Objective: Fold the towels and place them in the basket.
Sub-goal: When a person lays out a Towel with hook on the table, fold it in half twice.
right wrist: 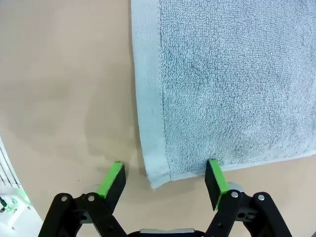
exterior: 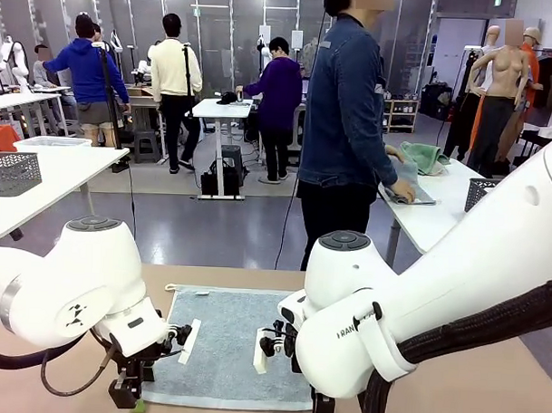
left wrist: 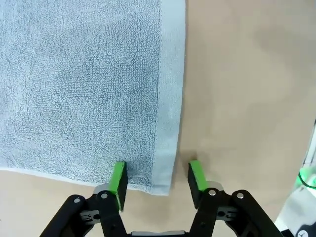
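Green-padded left hand, at its wrist view's bottom edge, stands partly open astride a near corner of the blue-grey towel, one pad over cloth, one over bare worktop. Likewise the right hand straddles the other near corner, jaws wide. Beyond, upper centre, a person stands.

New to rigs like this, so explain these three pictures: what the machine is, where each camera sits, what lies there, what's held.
Two white robot arms, left arm and right arm, work at a tan table. The wide picture comes from a camera between them, facing a person across the table. The other two come from a camera on each wrist, looking along its claw. A blue-grey towel lies flat on the table. The left claw and right claw each stand open astride a near corner of it, one green pad over cloth, one over bare table. Nothing is gripped yet.
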Controlling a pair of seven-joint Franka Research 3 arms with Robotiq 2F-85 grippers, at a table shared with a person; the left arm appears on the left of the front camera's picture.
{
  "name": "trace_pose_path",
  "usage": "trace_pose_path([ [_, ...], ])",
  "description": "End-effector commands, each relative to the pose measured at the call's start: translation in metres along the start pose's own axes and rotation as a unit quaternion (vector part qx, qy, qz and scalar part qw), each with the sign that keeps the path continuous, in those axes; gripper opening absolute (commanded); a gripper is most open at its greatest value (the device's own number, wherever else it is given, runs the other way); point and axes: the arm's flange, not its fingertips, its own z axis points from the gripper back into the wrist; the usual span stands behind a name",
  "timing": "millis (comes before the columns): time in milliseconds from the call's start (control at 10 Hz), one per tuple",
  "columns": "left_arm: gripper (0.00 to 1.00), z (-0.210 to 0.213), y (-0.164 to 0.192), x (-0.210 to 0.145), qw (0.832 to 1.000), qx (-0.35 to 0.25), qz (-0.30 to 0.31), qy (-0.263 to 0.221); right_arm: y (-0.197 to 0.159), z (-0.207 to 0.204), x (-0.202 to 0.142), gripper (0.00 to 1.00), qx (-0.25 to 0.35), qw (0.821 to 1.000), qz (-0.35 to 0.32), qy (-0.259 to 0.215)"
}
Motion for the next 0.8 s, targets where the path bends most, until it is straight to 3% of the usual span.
trace_pose_path([
  [0, 0.63, -0.006, 0.0062, 0.001, 1.0, 0.004, -0.004, 0.001, -0.0051, -0.0027, 0.0026, 0.82, 0.006, 1.0, 0.0, 0.008],
  [400, 0.63, -0.0015, 0.0101, 0.0031, 1.0, -0.007, -0.007, 0.01, -0.0083, -0.0038, 0.0031, 0.8, 0.024, 1.0, 0.004, 0.008],
  [500, 0.47, -0.0003, 0.0117, 0.0037, 1.0, -0.007, -0.007, 0.013, -0.009, -0.004, 0.0028, 0.69, 0.022, 1.0, 0.003, 0.009],
  [700, 0.47, 0.0014, 0.0137, 0.0058, 1.0, -0.013, -0.008, 0.014, -0.0103, -0.003, 0.0029, 0.69, 0.021, 1.0, 0.002, 0.01],
])
